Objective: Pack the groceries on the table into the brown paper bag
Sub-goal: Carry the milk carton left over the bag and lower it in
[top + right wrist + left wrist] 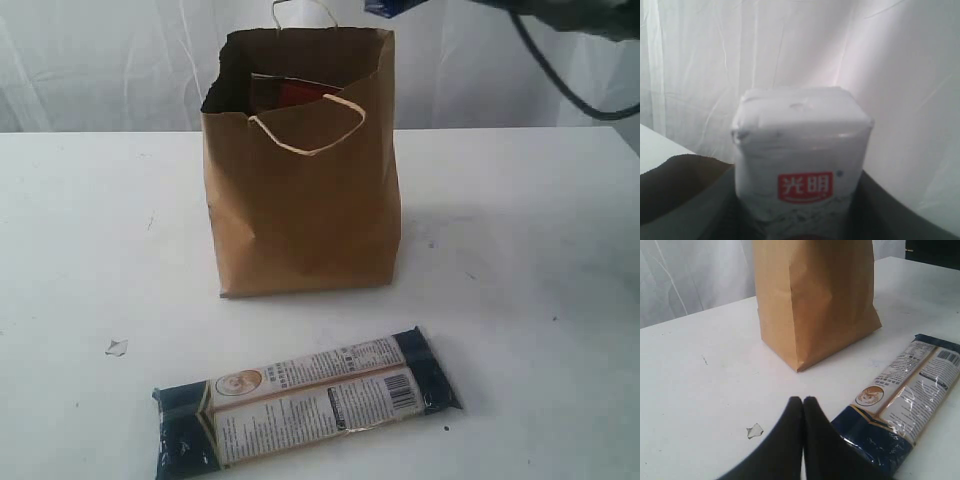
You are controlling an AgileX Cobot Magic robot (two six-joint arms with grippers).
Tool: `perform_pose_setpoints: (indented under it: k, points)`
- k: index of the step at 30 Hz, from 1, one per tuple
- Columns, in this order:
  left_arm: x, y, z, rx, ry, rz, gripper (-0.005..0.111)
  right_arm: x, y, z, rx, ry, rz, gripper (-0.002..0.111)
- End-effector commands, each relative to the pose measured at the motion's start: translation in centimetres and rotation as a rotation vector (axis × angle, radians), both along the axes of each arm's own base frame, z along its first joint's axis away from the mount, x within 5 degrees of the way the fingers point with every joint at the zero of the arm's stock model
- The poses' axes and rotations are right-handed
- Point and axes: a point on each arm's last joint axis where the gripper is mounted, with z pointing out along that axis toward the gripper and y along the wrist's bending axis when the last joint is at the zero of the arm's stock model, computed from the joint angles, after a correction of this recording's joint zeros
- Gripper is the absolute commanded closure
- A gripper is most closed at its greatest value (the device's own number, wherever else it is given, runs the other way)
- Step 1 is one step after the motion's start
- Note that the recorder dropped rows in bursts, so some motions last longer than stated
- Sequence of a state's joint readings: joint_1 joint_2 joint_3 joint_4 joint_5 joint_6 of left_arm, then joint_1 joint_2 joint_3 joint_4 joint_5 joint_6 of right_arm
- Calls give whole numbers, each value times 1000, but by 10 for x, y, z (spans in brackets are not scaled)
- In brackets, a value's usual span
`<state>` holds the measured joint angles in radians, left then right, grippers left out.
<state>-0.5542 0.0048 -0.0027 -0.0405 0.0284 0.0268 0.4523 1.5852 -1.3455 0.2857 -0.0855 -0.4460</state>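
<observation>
While the right arm is aloft, step in hand: delivery of the small blue-silver packet [800,145] to the brown paper bag [300,220].
Right jaws: pinching that packet, high over the bag's right side.
Left jaws: pressed together, empty, low over the worktop [520,300].
Bag: upright, mid-worktop.
Long dark-blue packet [305,400]: flat near the front edge, unpacked.
Next move, judged: centre over the mouth, lower, release.
</observation>
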Motion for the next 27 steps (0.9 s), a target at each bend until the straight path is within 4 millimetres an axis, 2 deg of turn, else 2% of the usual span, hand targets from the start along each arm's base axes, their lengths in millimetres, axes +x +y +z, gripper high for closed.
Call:
perform_pose_setpoints:
  k: [1, 13, 22, 24, 27]
  points:
    - [0, 0, -1, -4, 1, -5, 107, 10, 21, -2, -12, -61, 28, 108]
    - [0, 0, -1, -4, 1, -5, 107, 31, 36, -39, -50, -17, 32, 108]
    - [0, 0, -1, -4, 1, -5, 107, 33, 37, -46, -65, 20, 40, 107]
    - [0, 0, -1, -4, 1, -5, 107, 32, 38, -46, -68, 26, 44, 102]
    - [0, 0, -1, -4, 1, -5, 107, 30, 43, -47, -70, 31, 57, 80]
